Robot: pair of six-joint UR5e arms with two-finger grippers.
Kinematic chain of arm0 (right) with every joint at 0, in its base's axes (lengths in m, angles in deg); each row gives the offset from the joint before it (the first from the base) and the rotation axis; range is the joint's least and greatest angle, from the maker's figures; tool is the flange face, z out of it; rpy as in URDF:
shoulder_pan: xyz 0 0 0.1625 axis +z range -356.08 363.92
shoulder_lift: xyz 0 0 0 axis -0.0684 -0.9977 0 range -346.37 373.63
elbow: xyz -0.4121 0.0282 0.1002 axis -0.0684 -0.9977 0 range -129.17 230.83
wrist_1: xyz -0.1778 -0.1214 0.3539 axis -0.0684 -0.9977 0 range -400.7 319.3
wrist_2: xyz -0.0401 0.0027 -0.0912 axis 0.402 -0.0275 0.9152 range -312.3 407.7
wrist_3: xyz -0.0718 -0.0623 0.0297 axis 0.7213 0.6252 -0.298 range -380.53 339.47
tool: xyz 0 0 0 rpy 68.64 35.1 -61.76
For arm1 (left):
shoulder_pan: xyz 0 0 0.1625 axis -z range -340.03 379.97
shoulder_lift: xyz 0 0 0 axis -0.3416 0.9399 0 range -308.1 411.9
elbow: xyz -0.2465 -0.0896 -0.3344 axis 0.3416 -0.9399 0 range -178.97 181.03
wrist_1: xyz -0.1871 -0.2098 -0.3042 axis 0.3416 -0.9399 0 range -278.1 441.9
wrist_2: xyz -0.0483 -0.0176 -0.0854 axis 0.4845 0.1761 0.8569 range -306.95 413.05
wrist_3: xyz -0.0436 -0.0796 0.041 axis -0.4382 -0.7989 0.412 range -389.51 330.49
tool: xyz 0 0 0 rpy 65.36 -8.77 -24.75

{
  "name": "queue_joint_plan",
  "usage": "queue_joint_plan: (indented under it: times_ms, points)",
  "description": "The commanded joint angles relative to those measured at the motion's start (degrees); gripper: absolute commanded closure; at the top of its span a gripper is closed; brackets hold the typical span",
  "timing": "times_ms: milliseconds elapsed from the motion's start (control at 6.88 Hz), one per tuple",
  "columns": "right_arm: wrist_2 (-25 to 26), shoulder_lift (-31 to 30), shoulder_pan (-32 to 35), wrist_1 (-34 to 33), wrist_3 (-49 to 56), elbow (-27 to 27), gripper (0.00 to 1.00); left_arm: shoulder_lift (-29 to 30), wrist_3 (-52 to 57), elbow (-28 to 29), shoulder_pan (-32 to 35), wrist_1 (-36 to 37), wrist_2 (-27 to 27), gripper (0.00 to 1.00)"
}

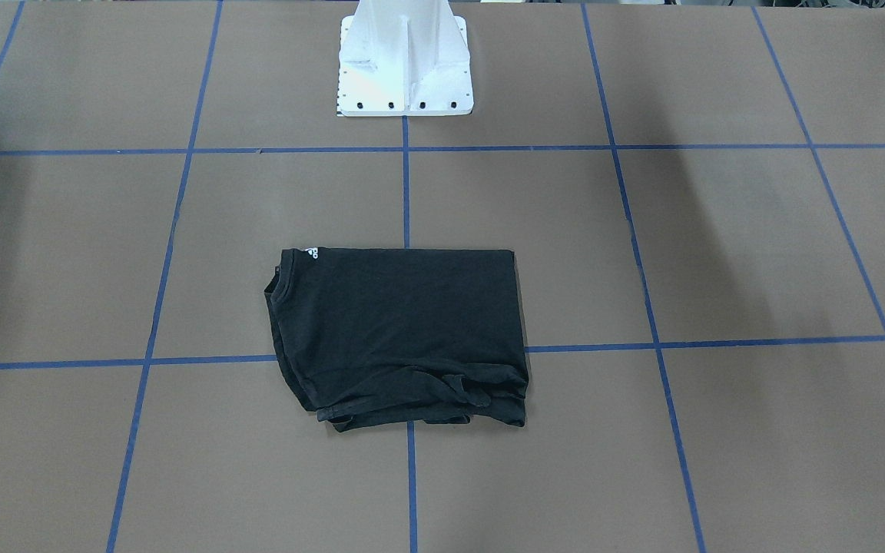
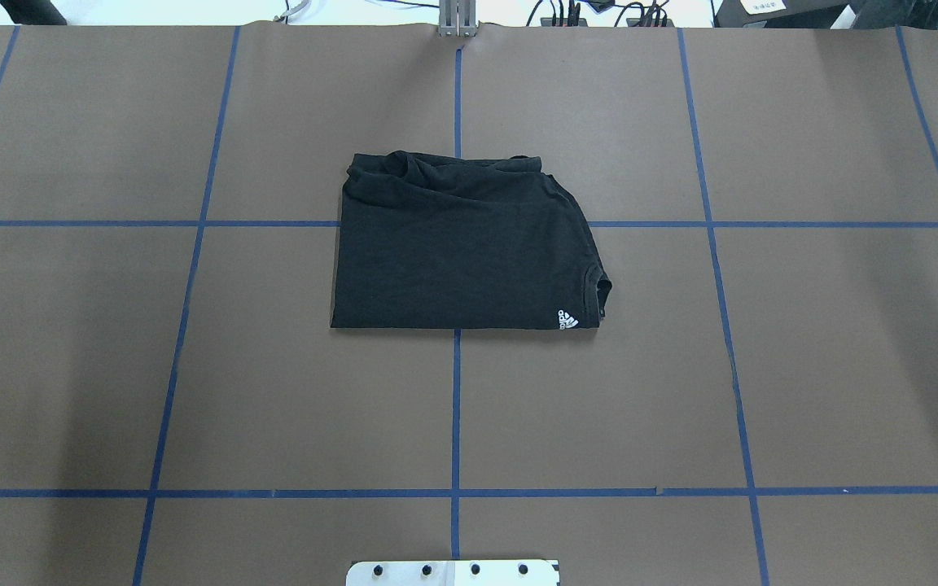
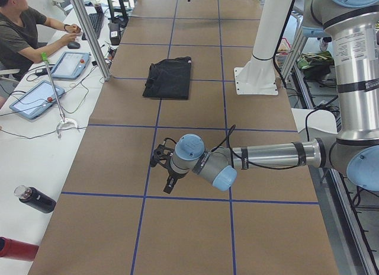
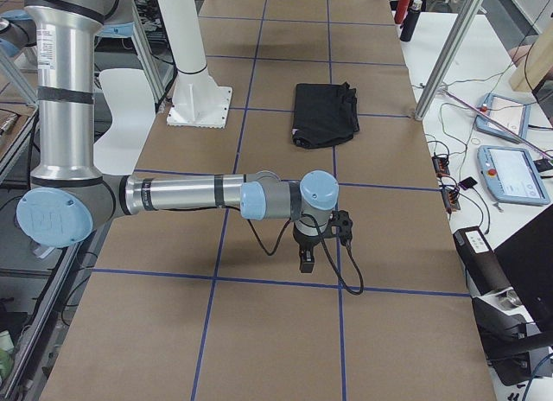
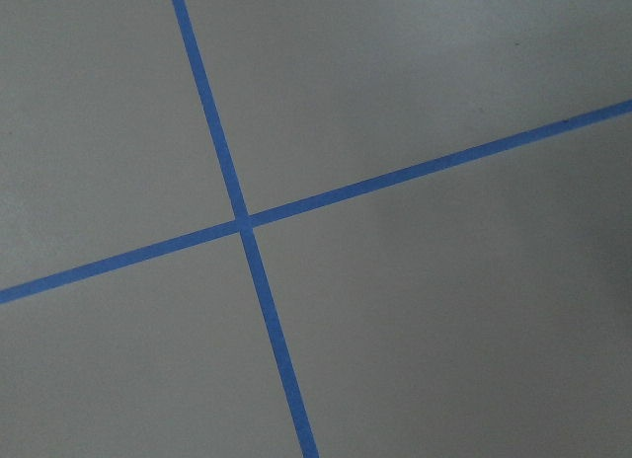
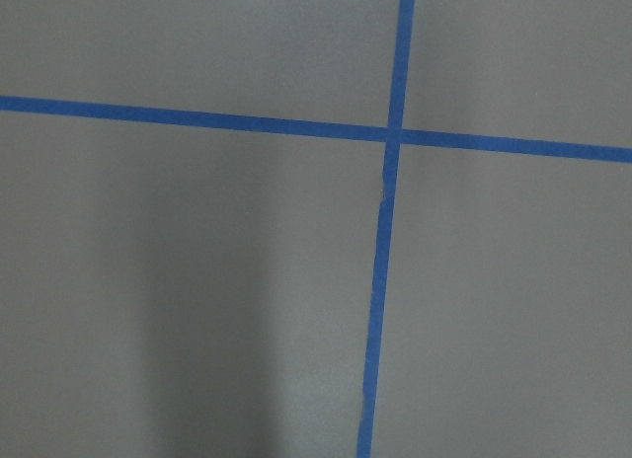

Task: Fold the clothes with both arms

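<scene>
The left arm (image 3: pixel 272 153) reaches out low over its end of the brown worktop (image 2: pixel 70 366), and the left hand (image 3: pixel 168 186) points down at the bare paper, well apart from the shirt. It holds nothing. Only a sliver of it shows at the edge of the front view, so I cannot tell whether its fingers are spread or closed. Its wrist camera sees only a crossing of blue tape lines (image 5: pixel 242 223).

The black T-shirt (image 2: pixel 461 244) lies folded into a rough rectangle at the middle of the worktop, over the centre tape line and one cross line. In the overhead view the edge nearer the robot is straight and flat, while the far edge is rumpled into loose folds. The neck opening sits on the shirt's right side. At the near right corner is a small white three-stripe logo (image 2: pixel 567 319), probably adidas, though the lettering is too small to be sure. The white pedestal base (image 1: pixel 404 69) stands apart from the shirt on the robot's side.

The right arm (image 4: pixel 181 194) stretches out in the same way over the other end. The right hand (image 4: pixel 307 261) points down, carries nothing and is well clear of the shirt. Whether it is spread or closed cannot be told from the side view. Its wrist camera shows another tape crossing (image 6: pixel 393 134).
</scene>
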Motion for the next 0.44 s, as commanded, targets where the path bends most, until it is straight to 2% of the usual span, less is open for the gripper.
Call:
queue_joint_plan:
  times_ms: [0, 291]
  points:
    - [-0.1, 2.5, 0.6, -6.7, 0.2, 1.8, 0.00, 0.9, 0.3, -5.0, 2.5, 10.8, 2.0, 0.00]
    - [-0.1, 1.8, 0.6, -6.2, 0.3, 1.8, 0.00, -0.1, 0.3, -12.0, 3.3, 18.1, 1.6, 0.00]
